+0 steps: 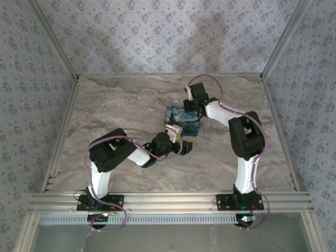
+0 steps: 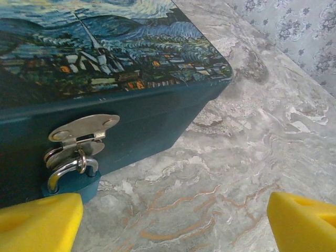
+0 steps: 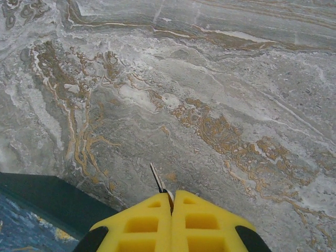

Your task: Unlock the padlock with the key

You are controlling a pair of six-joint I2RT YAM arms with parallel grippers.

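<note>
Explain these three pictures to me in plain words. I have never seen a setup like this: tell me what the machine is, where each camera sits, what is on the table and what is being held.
Two robot arms are bolted at the near edge of a marble-patterned table. The overhead picture looks down on both. The other two come from cameras on each wrist, so the yellow shapes are that arm's own fingers.

On the table sits a painted box. From its metal latch hangs a small blue padlock.

The left gripper is open, its fingers wide apart just in front of the padlock, holding nothing. The right gripper is shut on a thin metal blade, probably the key, beside the box's far side.
</note>
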